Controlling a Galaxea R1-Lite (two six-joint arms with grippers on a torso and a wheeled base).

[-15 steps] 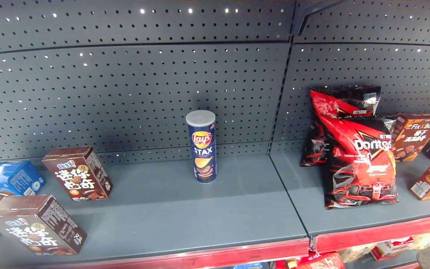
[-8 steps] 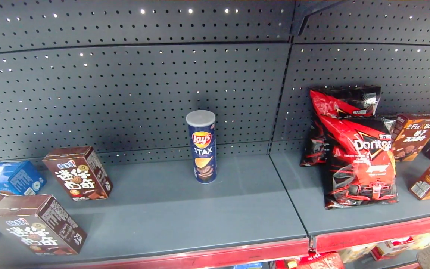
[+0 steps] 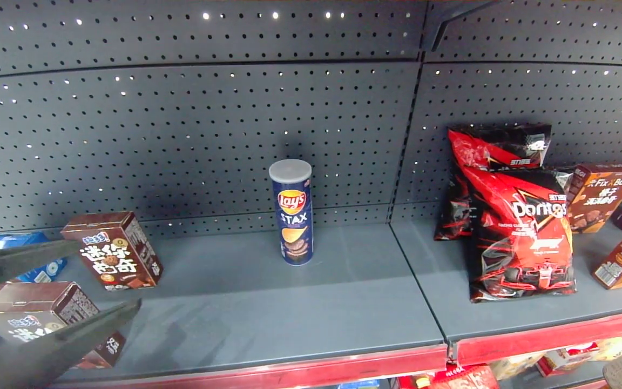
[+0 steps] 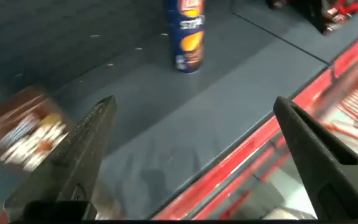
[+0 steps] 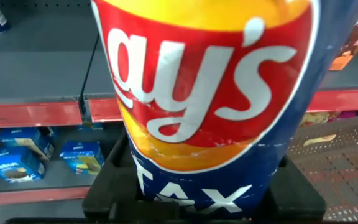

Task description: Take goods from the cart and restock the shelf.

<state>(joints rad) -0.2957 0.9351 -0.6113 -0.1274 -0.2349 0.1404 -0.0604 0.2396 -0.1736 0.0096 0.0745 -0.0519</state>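
A blue chips can (image 3: 292,212) with a grey lid stands upright at the back middle of the grey shelf (image 3: 268,308); it also shows in the left wrist view (image 4: 186,34). My left gripper (image 3: 109,273) hangs open over the shelf's front left, by the brown boxes, with nothing between its fingers (image 4: 194,109). A second blue chips can (image 5: 204,93) sits very close in the right wrist view, and my right gripper (image 5: 204,208) is shut on it, in front of the shelf's red edge.
Two brown cookie boxes (image 3: 112,249) and blue boxes (image 3: 41,270) stand at the shelf's left. Red-and-black chip bags (image 3: 516,232) and brown boxes (image 3: 602,194) fill the right. A red rail (image 3: 289,373) edges the front, and open shelf floor lies around the standing can.
My left gripper has come into the head view from the lower left, open, partly covering the near brown and blue boxes. The goods on the shelf have not moved.
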